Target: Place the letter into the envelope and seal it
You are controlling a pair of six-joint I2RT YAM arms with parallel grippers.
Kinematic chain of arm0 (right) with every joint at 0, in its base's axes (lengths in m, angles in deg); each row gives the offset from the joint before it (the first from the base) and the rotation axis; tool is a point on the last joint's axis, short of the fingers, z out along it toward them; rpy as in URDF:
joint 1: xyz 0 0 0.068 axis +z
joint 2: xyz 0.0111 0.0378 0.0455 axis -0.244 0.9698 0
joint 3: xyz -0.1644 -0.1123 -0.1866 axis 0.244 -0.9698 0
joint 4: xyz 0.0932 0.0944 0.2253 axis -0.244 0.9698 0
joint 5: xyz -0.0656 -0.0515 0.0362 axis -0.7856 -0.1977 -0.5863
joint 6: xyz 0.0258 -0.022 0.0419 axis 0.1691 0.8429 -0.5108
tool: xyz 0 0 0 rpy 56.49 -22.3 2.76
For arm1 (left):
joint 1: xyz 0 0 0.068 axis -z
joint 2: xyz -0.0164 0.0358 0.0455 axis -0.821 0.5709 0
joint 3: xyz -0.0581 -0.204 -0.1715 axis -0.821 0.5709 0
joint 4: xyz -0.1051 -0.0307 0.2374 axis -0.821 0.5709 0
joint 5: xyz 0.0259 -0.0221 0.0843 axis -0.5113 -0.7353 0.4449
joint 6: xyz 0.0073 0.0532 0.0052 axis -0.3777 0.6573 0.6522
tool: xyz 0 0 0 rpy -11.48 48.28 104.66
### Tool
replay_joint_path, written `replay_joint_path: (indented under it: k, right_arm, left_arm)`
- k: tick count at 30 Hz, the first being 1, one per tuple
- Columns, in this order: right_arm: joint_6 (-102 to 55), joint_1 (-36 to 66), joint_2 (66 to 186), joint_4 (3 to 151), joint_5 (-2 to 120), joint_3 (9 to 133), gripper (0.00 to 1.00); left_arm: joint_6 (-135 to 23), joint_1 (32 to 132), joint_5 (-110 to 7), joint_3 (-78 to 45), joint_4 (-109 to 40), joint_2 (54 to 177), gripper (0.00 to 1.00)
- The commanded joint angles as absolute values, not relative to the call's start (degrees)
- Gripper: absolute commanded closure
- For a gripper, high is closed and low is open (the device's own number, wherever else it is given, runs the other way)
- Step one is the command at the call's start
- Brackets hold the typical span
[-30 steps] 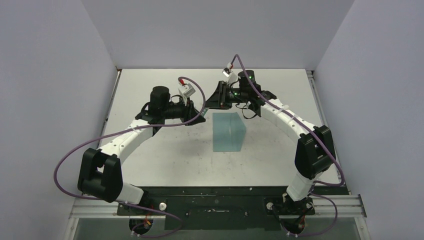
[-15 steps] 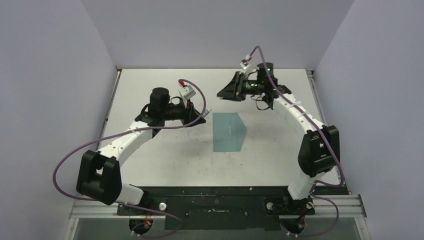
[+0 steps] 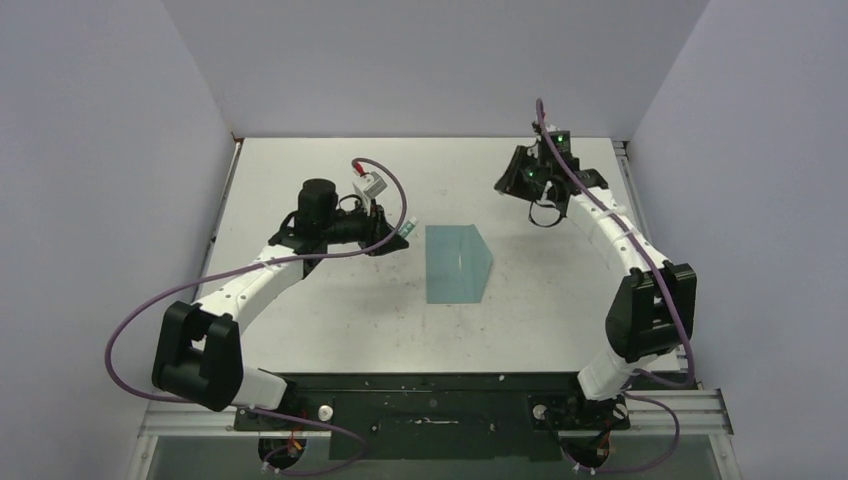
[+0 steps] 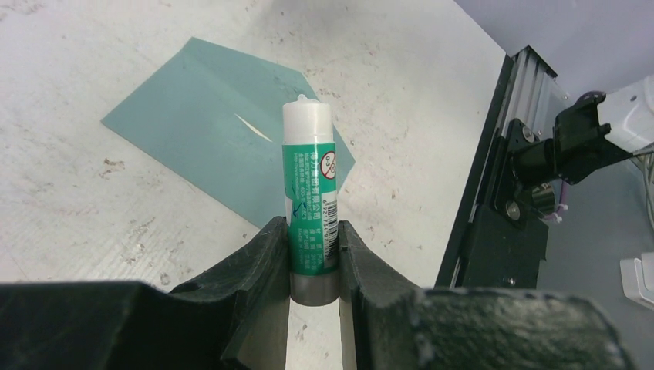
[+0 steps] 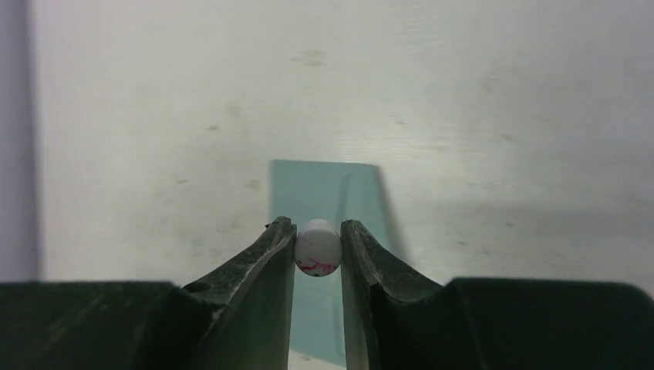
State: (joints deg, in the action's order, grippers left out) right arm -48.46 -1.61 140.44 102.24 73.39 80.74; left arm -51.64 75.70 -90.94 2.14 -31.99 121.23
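- One envelope (image 3: pixel 458 265) lies flat mid-table in the top view; the letter is unseen.
- Left wrist: left gripper (image 4: pixel 312 235) clamps the glue tube (image 4: pixel 310 193); tilting could smear glue astray.
- Right wrist: right gripper (image 5: pixel 318 235) pinches a small white cap (image 5: pixel 318 248), round enough to slip.

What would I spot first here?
Probably the teal envelope lying flat in the middle of the table. Next, the left hand pinching a green-and-white glue tube beside it, and the right hand, up at the far right, pinching a small white round piece.

Envelope (image 3: pixel 456 265) common to all views
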Motion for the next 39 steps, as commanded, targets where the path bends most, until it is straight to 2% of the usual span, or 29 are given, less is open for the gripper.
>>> replay_joint_path:
  k: [1, 8, 15, 25, 39]
  right_arm:
    - [-39.2, -1.9, 136.4, 106.2, 41.4, 70.7, 0.95]
    - [-40.6, -1.0, 135.1, 97.7, 33.3, 55.1, 0.94]
    - [-41.2, -0.2, 137.6, 92.9, 31.0, 49.8, 0.92]
    - [-41.7, 0.0, 139.0, 91.5, 33.1, 47.4, 0.71]
    - [-42.7, -0.1, 138.2, 92.1, 36.3, 46.5, 0.56]
  left_arm:
    - [-56.6, 75.4, -87.8, 1.7, -40.2, 117.8, 1.00]
    - [-60.1, 75.2, -83.2, 2.0, -43.9, 116.2, 1.00]
    - [-61.1, 75.1, -80.4, 2.0, -43.7, 116.1, 1.00]
    - [-62.5, 75.1, -79.2, 1.4, -44.4, 116.4, 1.00]
    - [-63.4, 75.1, -79.4, 1.3, -44.1, 115.9, 1.00]
